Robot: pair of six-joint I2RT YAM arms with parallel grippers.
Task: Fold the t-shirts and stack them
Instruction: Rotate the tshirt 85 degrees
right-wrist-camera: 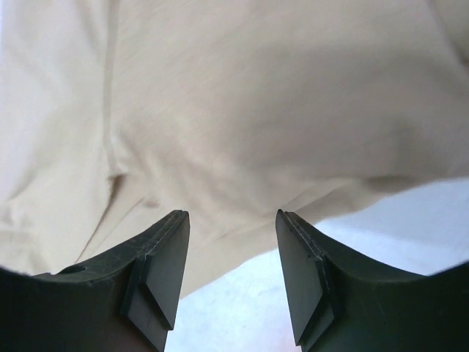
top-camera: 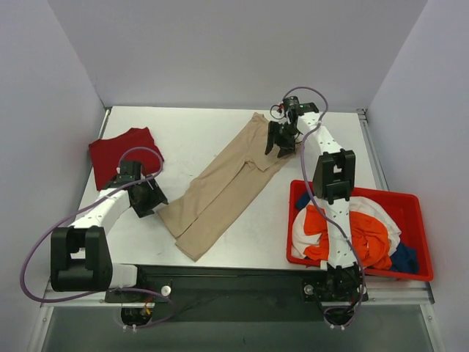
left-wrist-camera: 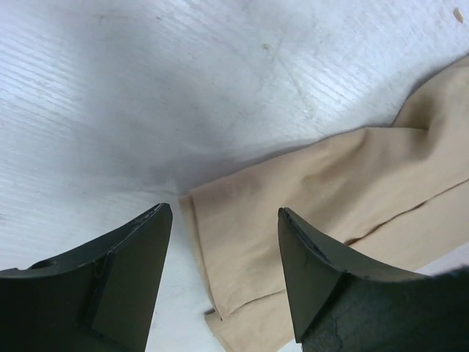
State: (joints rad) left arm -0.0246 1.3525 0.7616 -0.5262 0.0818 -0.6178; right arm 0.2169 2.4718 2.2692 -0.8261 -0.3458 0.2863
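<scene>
A pair of beige trousers lies diagonally across the table. My left gripper (top-camera: 155, 203) is open at its near left corner; the left wrist view shows the beige trousers' edge (left-wrist-camera: 308, 198) between the open fingers. My right gripper (top-camera: 282, 147) is open over its far end, just above the cloth (right-wrist-camera: 242, 110). A dark red t-shirt (top-camera: 122, 152) lies folded at the far left. Orange (top-camera: 366, 235), white (top-camera: 381, 209) and blue (top-camera: 405, 258) t-shirts sit piled in the bin.
A red plastic bin (top-camera: 421, 213) stands at the right front of the white table (top-camera: 190, 132). Grey walls enclose the table on three sides. The left arm's cable loops above the dark red shirt.
</scene>
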